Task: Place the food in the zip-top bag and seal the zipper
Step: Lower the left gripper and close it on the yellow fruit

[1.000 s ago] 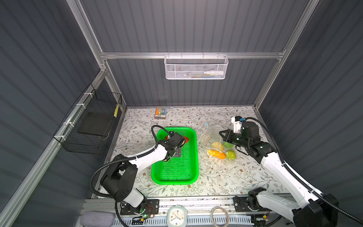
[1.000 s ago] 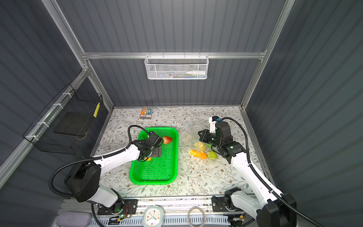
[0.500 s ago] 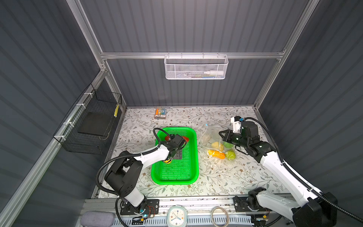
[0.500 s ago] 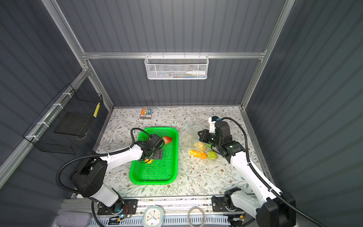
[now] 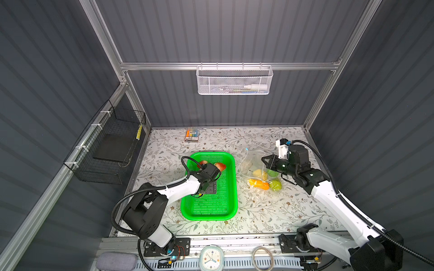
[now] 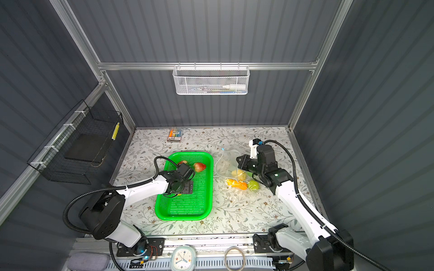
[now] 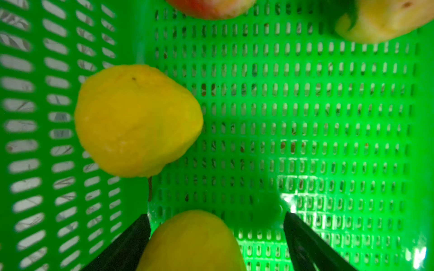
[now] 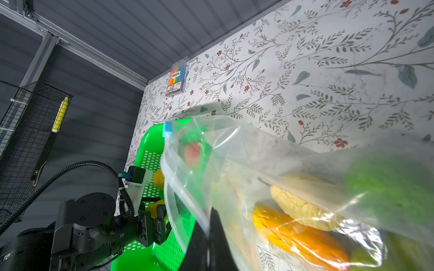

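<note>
My left gripper (image 7: 216,217) reaches down into the green tray (image 5: 211,218) and stands open. A small yellow fruit (image 7: 192,241) lies between its fingers, close to one and apart from the other. A second yellow fruit (image 7: 138,119) lies by the tray wall, and two red fruits (image 5: 220,166) sit at the far end. My right gripper (image 8: 209,225) is shut on the zip-top bag (image 5: 252,162) near its mouth and holds it open. In the bag are a bumpy yellow piece (image 5: 259,173), an orange one (image 5: 259,185) and two green ones (image 5: 275,185). The zipper's blue slider (image 8: 167,129) is at the far corner.
A marker pack (image 5: 192,135) lies at the back edge of the floral table. A black wire basket (image 5: 110,150) hangs on the left wall, a white mesh one (image 5: 234,81) on the back wall. A clock (image 5: 211,258) and a ring (image 5: 261,258) sit on the front rail.
My left gripper has sunk a little lower in the tray over the yellow fruits. The right gripper and the bag have stayed put.
</note>
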